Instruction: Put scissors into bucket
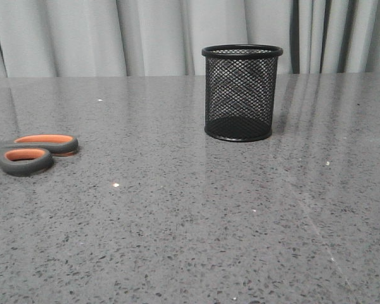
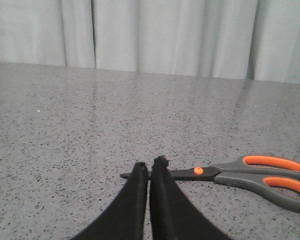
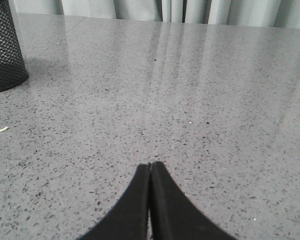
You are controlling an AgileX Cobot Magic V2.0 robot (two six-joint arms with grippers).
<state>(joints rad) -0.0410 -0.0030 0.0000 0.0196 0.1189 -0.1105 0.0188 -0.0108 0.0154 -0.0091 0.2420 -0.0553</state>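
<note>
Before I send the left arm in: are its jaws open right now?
No, the left gripper has its jaws pressed together, just short of the scissors on the table.

I see one pair of scissors (image 1: 30, 152) and one bucket (image 1: 241, 92) on one table (image 1: 190, 240). I have two claws: my left (image 2: 149, 167) and my right (image 3: 150, 166).

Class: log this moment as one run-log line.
grey-and-orange-handled scissors: flat on table, untouched | black wire-mesh bucket: upright, empty | left gripper: shut, near blades | right gripper: shut, idle
</note>
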